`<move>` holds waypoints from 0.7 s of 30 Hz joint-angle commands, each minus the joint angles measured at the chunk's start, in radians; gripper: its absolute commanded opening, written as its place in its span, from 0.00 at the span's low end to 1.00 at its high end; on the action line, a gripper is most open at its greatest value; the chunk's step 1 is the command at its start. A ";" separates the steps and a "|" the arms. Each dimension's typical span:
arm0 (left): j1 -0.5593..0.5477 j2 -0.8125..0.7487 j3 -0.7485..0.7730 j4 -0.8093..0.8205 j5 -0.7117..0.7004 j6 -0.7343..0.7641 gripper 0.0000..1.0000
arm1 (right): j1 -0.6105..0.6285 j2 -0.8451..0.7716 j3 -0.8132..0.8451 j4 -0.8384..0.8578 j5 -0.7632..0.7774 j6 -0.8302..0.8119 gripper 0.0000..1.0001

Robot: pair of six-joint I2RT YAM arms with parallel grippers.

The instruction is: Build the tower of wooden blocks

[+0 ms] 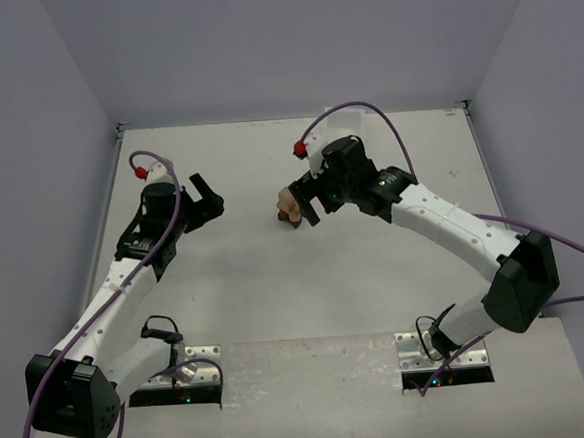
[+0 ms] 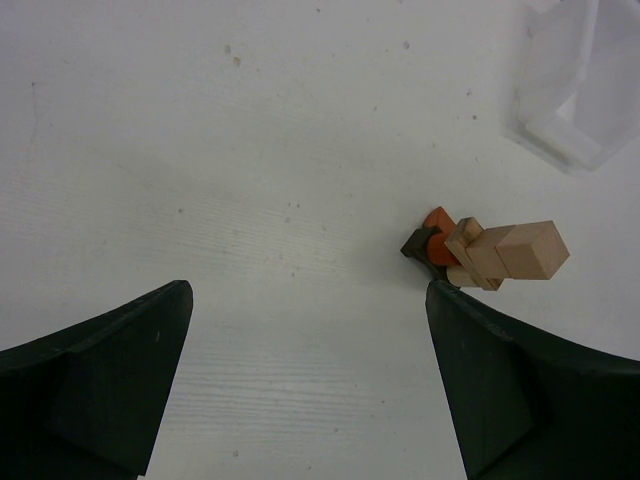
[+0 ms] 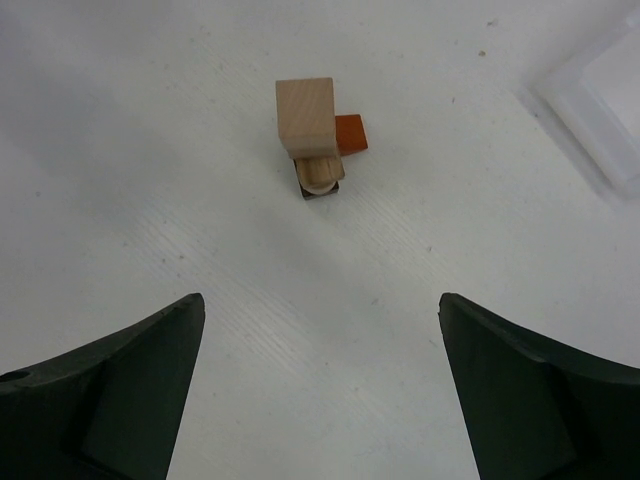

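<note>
1. Where the matte white bench [image 1: 276, 280] lies between the two arms, the wood block tower [image 3: 312, 120] is seen standing about its middle, on bare surface.
2. A small stack of smooth wooden pieces is made out. A dark, nearly black block lies at the foot, a rounded light tan piece with visible end grain sits over it, and a square-edged light tan cube is on top.
3. An orange-brown block with sharp corners is seen jutting from the right side of the stack in the right wrist view, touching the tan pieces.
4. The right hand [image 3: 322, 300] is shown released, its two dark, wedge-shaped fingers spread wide. Nothing is held between them, and the tower stands apart, just beyond their tips.
5. The left hand [image 2: 307, 295] is likewise shown released and holding nothing, its matte black fingers splayed over bare bench. It is placed to the left of the tower and well apart from it in the top view.
6. Faint straight scratches and a few small specks are seen on the bench surface around the stack.
7. A white, translucent plastic tray [image 2: 575, 90] with thin upright walls is seen beyond the tower, apart from it; only a corner is caught in each wrist view.
</note>
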 commanded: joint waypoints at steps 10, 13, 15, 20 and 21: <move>-0.002 0.069 0.089 0.047 0.037 0.015 1.00 | -0.096 -0.075 -0.178 0.135 0.089 0.157 0.99; -0.002 0.073 0.090 0.049 0.030 0.029 1.00 | -0.170 -0.055 -0.180 0.152 0.075 0.162 0.99; -0.002 0.077 0.086 0.055 0.020 0.032 1.00 | -0.209 -0.039 -0.182 0.163 0.055 0.156 0.99; -0.002 0.125 0.057 0.118 0.113 0.057 1.00 | -0.300 0.033 -0.147 0.205 -0.050 0.119 0.99; -0.002 0.153 0.086 0.119 0.148 0.045 1.00 | -0.314 0.056 -0.118 0.188 -0.077 0.105 0.99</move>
